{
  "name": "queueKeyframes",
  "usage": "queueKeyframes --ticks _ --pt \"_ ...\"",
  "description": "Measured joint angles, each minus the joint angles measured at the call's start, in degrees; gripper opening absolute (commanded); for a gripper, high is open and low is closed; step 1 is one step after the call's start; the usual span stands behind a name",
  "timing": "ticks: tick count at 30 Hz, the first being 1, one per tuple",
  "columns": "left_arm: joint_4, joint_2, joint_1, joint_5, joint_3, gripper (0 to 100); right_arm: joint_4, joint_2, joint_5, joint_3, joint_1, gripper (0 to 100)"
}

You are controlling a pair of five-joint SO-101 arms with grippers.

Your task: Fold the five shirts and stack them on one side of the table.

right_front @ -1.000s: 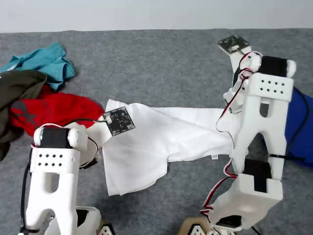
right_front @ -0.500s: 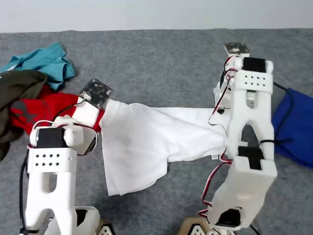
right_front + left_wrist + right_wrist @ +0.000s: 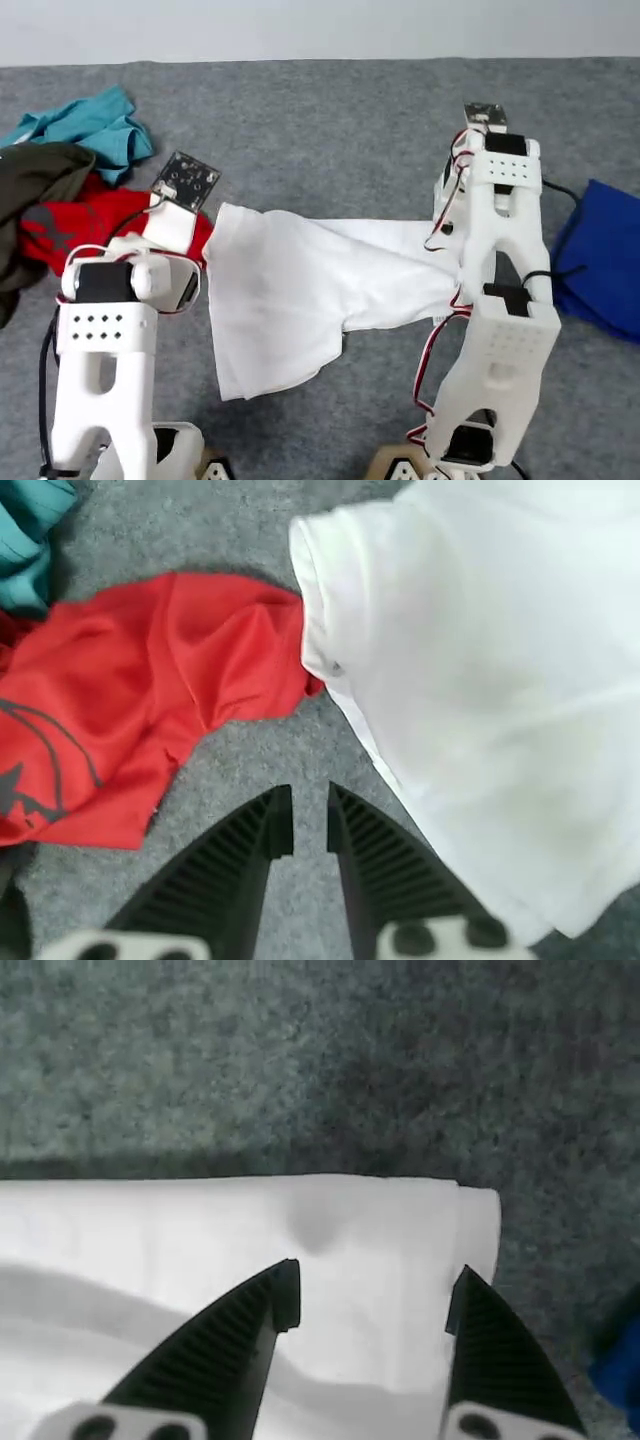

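A white shirt (image 3: 300, 290) lies spread across the middle of the grey table, partly folded. My left gripper (image 3: 300, 820) hovers over bare table between the white shirt's (image 3: 480, 680) sleeve edge and the red shirt (image 3: 140, 710); its fingers are part open with nothing in them. My right gripper (image 3: 375, 1300) stands open just above the white shirt's (image 3: 250, 1230) far right corner, one finger on each side of the cloth's end. The left arm (image 3: 100, 330) and right arm (image 3: 500, 300) flank the white shirt.
At the far left lie a red shirt (image 3: 110, 225), a teal shirt (image 3: 85, 125) and a dark olive shirt (image 3: 30, 190), bunched together. A blue shirt (image 3: 605, 260) rests at the right edge. Bare grey table (image 3: 320, 130) stretches behind the white shirt.
The left arm drew back off the white shirt's left corner toward the red shirt. The right arm swung left, uncovering more of the blue shirt.
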Motion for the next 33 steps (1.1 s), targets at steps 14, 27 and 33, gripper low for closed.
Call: queueKeyframes --ticks 14,27,33 --pt "0.0 0.0 0.0 0.0 2.6 7 1.9 0.9 0.0 -5.3 2.5 24.7" --pt "0.0 0.0 0.0 0.0 2.6 7 1.9 5.6 0.0 -5.4 2.5 7.8" --pt "0.0 0.0 0.0 0.0 2.6 7 2.0 5.6 0.0 -6.4 2.5 0.7"
